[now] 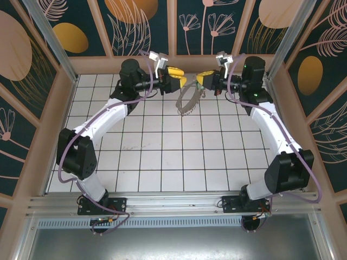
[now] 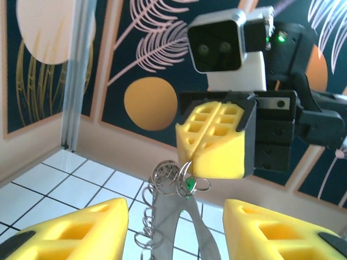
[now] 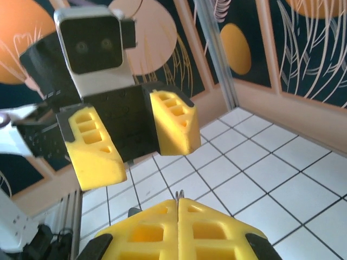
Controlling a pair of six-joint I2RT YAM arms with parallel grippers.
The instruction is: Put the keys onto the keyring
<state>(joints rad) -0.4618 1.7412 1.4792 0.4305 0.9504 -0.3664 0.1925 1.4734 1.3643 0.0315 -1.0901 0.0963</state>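
Closed right pincer (image 2: pixel 205 142) grips the keyring (image 2: pixel 165 223) by the green key (image 2: pixel 188 185), facing the spread left pincer (image 2: pixel 174 212)

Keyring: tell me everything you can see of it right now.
The keyring is a flat grey strap-like loop fringed with small silvery pieces, hanging in the air over the tiled table. Its top is pinched in the shut right claw, where wire loops bunch beside a green key head. The band drops beyond the fingers of the open left claw, seemingly without touching them.
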